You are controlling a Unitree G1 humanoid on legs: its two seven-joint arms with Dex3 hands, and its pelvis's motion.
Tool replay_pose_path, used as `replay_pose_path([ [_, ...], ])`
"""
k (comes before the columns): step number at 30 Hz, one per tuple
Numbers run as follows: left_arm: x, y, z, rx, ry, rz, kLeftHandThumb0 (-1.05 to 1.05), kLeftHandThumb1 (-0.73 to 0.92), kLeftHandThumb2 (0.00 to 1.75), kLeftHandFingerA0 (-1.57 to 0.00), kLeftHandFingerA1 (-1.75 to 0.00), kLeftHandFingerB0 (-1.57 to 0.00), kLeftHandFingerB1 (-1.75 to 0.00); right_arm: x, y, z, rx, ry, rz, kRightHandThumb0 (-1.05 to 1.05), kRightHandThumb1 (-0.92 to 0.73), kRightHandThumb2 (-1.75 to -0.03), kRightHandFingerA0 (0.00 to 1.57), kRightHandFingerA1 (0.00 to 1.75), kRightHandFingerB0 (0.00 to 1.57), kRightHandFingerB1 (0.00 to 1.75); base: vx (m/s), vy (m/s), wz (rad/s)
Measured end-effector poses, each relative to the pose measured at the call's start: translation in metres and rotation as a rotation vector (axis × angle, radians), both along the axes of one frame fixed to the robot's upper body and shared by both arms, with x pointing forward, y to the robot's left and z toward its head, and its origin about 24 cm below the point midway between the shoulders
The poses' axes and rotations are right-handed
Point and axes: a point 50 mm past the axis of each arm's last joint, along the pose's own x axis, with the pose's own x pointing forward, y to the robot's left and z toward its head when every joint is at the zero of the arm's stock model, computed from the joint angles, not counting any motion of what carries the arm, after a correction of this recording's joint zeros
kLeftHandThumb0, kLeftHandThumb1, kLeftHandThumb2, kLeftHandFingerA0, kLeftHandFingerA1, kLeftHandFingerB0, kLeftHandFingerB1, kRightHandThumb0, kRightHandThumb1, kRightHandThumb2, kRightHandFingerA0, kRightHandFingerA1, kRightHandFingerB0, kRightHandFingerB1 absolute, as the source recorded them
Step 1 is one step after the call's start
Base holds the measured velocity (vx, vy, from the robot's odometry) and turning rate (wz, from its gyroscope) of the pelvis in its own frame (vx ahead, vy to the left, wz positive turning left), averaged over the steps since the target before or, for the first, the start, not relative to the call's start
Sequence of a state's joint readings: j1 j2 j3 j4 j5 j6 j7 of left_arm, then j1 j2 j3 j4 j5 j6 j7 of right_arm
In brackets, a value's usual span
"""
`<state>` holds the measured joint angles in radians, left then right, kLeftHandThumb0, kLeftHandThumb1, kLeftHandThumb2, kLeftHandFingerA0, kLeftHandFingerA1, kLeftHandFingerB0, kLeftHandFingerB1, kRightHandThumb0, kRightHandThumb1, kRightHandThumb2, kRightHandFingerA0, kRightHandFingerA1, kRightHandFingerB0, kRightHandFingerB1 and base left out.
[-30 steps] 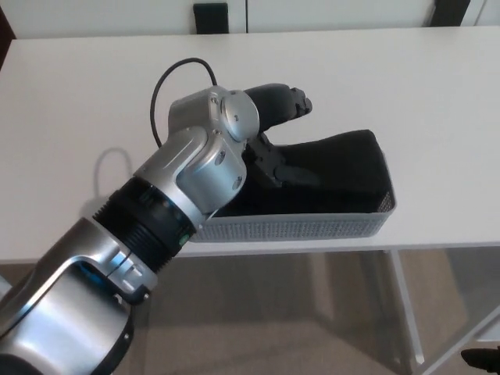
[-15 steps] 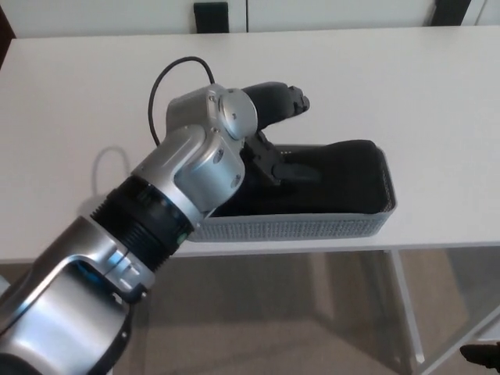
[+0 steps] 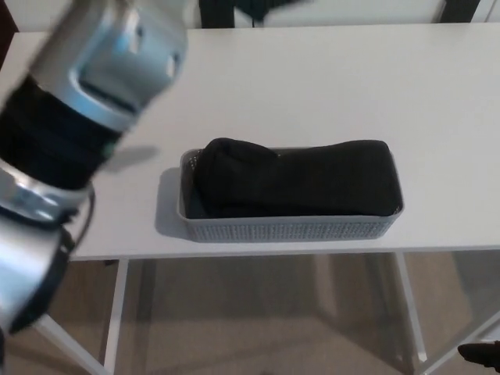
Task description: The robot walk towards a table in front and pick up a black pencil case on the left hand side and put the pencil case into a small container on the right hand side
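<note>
pencil case (image 3: 297,178) seated lengthwise in container (image 3: 289,229), filling it | container at front edge of bench (image 3: 328,86) | left arm (image 3: 78,117) raised, blurred; left robot hand state cannot be told | right robot hand partly in frame

Pencil case (image 3: 293,178): solid black, matte, unpatterned. Container (image 3: 289,228): light grey, walls in a fine mesh pattern. Table (image 3: 328,86): plain white top, white legs. Robot arm (image 3: 74,117), left of the frame: silver-grey shell with black banded sections. Floor (image 3: 258,328), bottom of the frame: beige-grey.
</note>
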<state>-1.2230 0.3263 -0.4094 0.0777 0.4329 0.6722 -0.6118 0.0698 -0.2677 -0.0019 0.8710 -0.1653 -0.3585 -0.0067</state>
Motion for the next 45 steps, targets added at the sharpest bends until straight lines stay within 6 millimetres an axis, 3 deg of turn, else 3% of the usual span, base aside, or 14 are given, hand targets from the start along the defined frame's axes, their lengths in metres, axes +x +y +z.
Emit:
replay_pose_path([
  [6,-0.03,0.031,0.035,-0.004,-0.15,-0.004,-0.82,0.59,0.99,0.0,-0.19,0.0,-0.17,-0.005,-0.002,-0.002,-0.003,0.021,0.0,-0.23,-0.68,-0.6,0.64,0.55,0.51,0.5,0.0,0.0,0.0],
  [12,-0.055,0.051,0.004,0.013,-0.136,-0.036,-0.86,0.59,0.94,-0.02,-0.21,-0.09,-0.19,-0.008,-0.001,-0.004,-0.001,0.035,0.004,-0.22,-0.67,-0.59,0.59,0.54,0.49,0.49,0.0,0.0,0.0],
  [21,-0.08,0.073,-0.093,-0.069,0.141,-0.065,-0.72,0.46,0.79,-0.11,-0.44,-0.05,-0.31,-0.013,0.0,-0.007,0.003,0.051,0.005,-0.26,-0.71,-0.6,0.49,0.52,0.35,0.44,0.0,0.0,0.0],
  [24,-0.091,0.083,-0.134,-0.127,0.292,-0.047,-0.65,0.42,0.76,-0.06,-0.31,-0.08,-0.26,-0.014,0.0,-0.008,0.005,0.053,0.005,-0.24,-0.7,-0.6,0.5,0.54,0.35,0.44,0.0,0.0,0.0],
  [25,-0.094,0.086,-0.144,-0.14,0.329,-0.04,-0.63,0.53,0.58,-0.08,-0.25,-0.1,-0.22,-0.014,0.0,-0.008,0.005,0.054,0.005,-0.26,-0.7,-0.6,0.49,0.51,0.35,0.43,0.0,0.0,0.0],
  [26,-0.1,0.091,-0.157,-0.162,0.382,-0.028,-0.69,0.44,0.78,-0.05,-0.32,-0.08,-0.26,-0.015,0.0,-0.008,0.005,0.055,0.004,-0.27,-0.71,-0.61,0.51,0.52,0.35,0.42,0.0,0.0,0.0],
  [29,-0.119,0.105,-0.195,-0.222,0.535,0.023,-0.72,0.45,0.8,-0.05,-0.36,-0.09,-0.25,-0.017,0.0,-0.009,0.007,0.06,0.001,-0.25,-0.7,-0.6,0.5,0.52,0.35,0.42,0.0,0.0,0.0],
  [32,-0.147,0.122,-0.232,-0.285,0.693,0.098,-0.64,0.53,0.58,-0.08,-0.29,-0.09,-0.23,-0.018,0.0,-0.009,0.008,0.062,-0.002,-0.25,-0.71,-0.6,0.5,0.51,0.35,0.42,0.0,0.0,0.0],
  [36,-0.19,0.143,-0.272,-0.342,0.877,0.211,-0.66,0.44,0.79,-0.02,-0.28,-0.06,-0.25,-0.02,0.0,-0.01,0.011,0.064,-0.007,-0.26,-0.7,-0.6,0.47,0.52,0.3,0.41,0.0,0.0,0.0],
  [37,-0.203,0.149,-0.283,-0.356,0.928,0.244,-0.65,0.43,0.8,-0.02,-0.32,-0.06,-0.27,-0.021,0.0,-0.01,0.013,0.066,-0.01,-0.23,-0.51,-0.93,0.38,0.62,0.17,0.51,0.0,0.0,0.0],
  [42,-0.25,0.166,-0.314,-0.381,1.092,0.359,-0.66,0.61,0.6,-0.08,-0.27,-0.06,-0.21,-0.023,0.001,-0.012,0.028,0.064,-0.028,-0.41,-0.68,-0.72,0.2,0.41,0.09,0.36,0.0,0.0,0.0],
  [43,-0.258,0.169,-0.32,-0.381,1.118,0.379,-0.73,0.51,0.86,-0.05,-0.33,-0.06,-0.24,-0.024,0.002,-0.012,0.033,0.061,-0.036,-0.36,-0.73,-0.62,0.24,0.38,0.1,0.3,0.0,0.0,0.0],
  [44,-0.264,0.172,-0.324,-0.379,1.14,0.395,-0.72,0.67,0.61,-0.06,-0.26,-0.07,-0.22,-0.024,0.002,-0.012,0.039,0.058,-0.043,-0.39,-0.68,-0.72,0.19,0.42,0.09,0.35,0.0,0.0,0.0],
  [45,-0.269,0.174,-0.328,-0.376,1.157,0.409,-0.72,0.67,0.61,-0.06,-0.26,-0.07,-0.22,-0.024,0.003,-0.012,0.043,0.054,-0.05,-0.39,-0.68,-0.72,0.19,0.42,0.09,0.35,0.0,0.0,0.0],
])
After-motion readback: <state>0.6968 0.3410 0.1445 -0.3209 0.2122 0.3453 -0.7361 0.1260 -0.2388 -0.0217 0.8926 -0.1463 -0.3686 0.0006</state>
